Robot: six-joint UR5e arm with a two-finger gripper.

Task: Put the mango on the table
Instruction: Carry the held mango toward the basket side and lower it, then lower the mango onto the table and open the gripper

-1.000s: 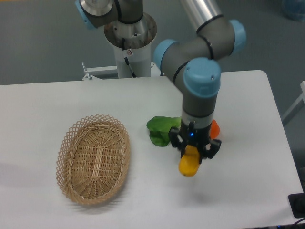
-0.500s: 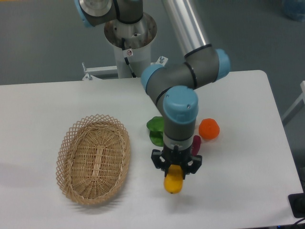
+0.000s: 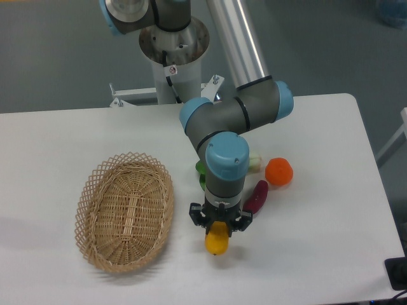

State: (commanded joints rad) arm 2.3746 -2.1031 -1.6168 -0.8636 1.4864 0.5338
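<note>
The black two-finger gripper is pointing straight down, its jaws clamped on the upper end of the smooth yellow-orange mango, and the fruit is hanging lengthwise below the fingers. It is sitting over the front part of the large white matte table, between the oval woven wicker basket on one side and a small cluster of produce on the other. Whether the mango's lower tip is touching the surface or hanging just above it, I can't tell from here.

Gripping by the end makes sense: it leaves the bottom free to meet the tabletop first. The spot looks sensible too, bare surface just beside the basket's rim rather than over it, and apart from the dark purple-red oblong vegetable, the round orange fruit and the green leafy piece half hidden behind the grey and blue arm.

I'd judge we are near the release. The risk: a curved fruit let go upright may topple and roll toward the basket.
</note>
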